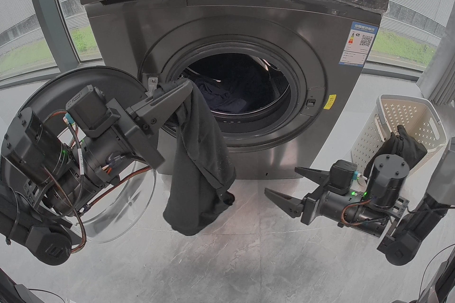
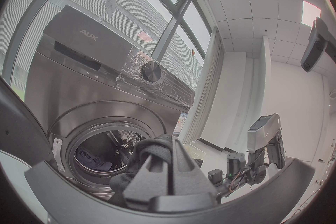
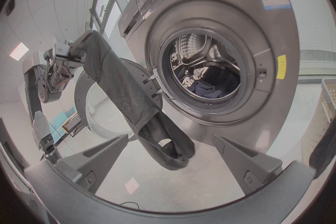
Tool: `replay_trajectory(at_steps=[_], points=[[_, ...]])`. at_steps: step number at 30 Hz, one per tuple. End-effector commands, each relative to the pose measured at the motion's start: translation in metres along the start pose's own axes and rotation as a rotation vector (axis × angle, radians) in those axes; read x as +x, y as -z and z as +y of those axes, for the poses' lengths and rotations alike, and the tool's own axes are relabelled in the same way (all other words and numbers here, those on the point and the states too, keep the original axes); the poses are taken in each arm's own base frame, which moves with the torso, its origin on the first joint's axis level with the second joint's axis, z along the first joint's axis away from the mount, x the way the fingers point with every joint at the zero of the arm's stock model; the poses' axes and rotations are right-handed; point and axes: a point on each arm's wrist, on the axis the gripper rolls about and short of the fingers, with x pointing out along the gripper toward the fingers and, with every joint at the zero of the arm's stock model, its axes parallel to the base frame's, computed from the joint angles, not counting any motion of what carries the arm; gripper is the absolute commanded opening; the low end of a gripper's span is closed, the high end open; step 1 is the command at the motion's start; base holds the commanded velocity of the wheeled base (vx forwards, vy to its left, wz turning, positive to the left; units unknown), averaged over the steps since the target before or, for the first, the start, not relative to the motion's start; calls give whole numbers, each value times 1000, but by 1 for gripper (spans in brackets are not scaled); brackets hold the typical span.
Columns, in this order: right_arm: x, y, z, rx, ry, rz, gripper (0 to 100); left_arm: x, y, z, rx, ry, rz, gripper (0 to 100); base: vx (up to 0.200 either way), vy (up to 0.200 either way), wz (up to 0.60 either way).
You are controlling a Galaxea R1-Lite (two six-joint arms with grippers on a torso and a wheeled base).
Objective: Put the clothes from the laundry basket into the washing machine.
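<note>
Left arm [image 1: 57,166]: matte black, built of stacked cylindrical joint housings, with a boxy block [image 1: 90,110] at the wrist and a round end cap [image 1: 50,249] bearing an embossed mark. Orange-brown cables [image 1: 116,185] loop along it, with a teal connector [image 1: 69,119]. Left gripper [image 1: 187,87]: dark grey, wedge-shaped. Right arm [image 1: 332,204]: black, with a cylindrical motor [image 1: 387,176] under a flat round top, a pale grey upper link [image 1: 443,181], an orange cable [image 1: 353,209] and a green light [image 1: 353,193]. Right gripper [image 1: 281,181]: two tapering dark grey fingers [image 3: 105,154] with ribbed inner pads [image 3: 121,144] and a recessed round screw [image 3: 90,178] near each base.
</note>
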Motion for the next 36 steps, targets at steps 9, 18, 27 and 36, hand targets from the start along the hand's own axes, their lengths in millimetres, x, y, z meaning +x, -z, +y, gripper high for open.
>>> replay_trajectory(at_steps=[9, 18, 27, 36], points=[[74, 46, 12, -6, -100, 42, 100, 7, 4, 1, -3, 4, 0, 0, 0, 0, 0], [105, 48, 9, -15, -112, -13, 100, 15, 4, -5, -12, 27, -11, 0, 0, 0, 0], [132, 57, 15, -25, -140, -41, 100, 20, 7, -8, -9, 35, -5, 0, 0, 0, 0], [159, 76, 26, -35, -180, -62, 100, 20, 5, -8, 1, 35, -12, 0, 0, 0, 0]])
